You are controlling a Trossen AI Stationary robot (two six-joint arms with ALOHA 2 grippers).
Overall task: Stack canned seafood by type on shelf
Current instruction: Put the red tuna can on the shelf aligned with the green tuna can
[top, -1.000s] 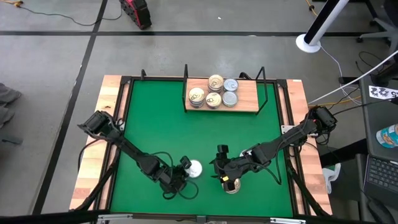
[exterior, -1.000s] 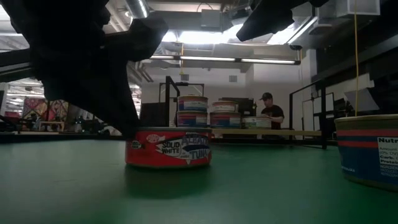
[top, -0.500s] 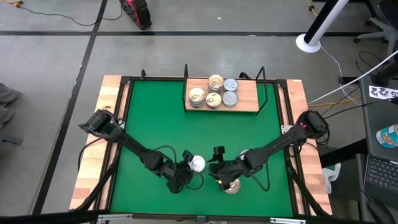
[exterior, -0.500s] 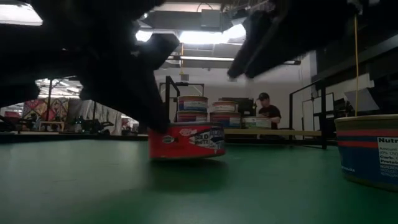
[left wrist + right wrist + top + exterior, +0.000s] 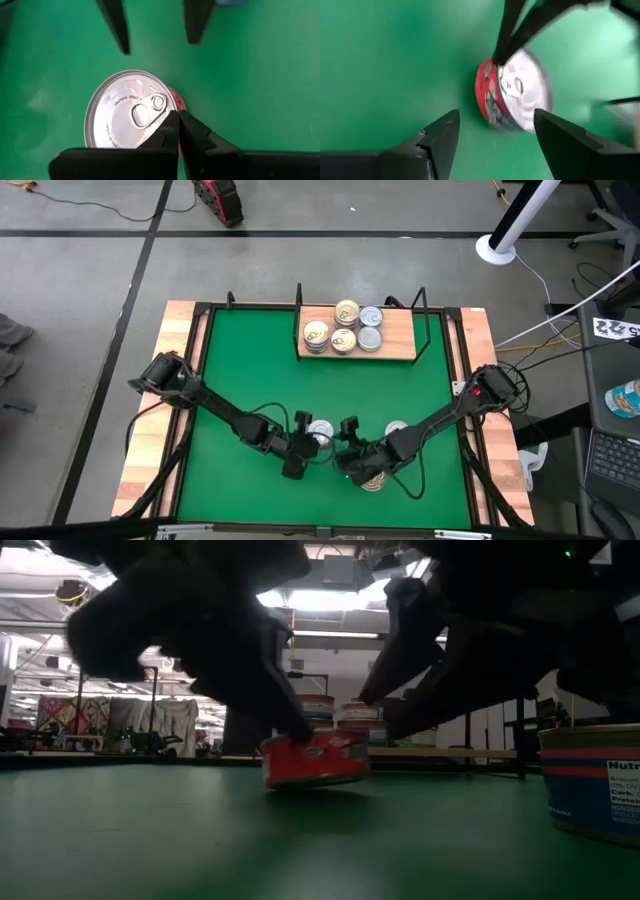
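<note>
While the red-sided tin is held near the front of the green table, roughly midway between the two arms, it is tipped slightly in the low view, raised off the surface, its shiny silver top facing up with the pull tab showing. Against its rim presses the left gripper, fingers closed together into a single point that touches the tin's edge beside the tab; it pinches the rim and holds the tin up at a tilt. Opposite, just across the tin, stands the right gripper, its fingers spread wide and empty, with the tin lying straight ahead of the gap between them. Being round and flat, the tin has no long axis to line up with, so the relation that matters is this: it lies between the two grippers, held by the left and just ahead of the right. A second tin lies under the right arm, another a little behind it. Well apart at the table's far edge, the shelf carries stacked tins.
</note>
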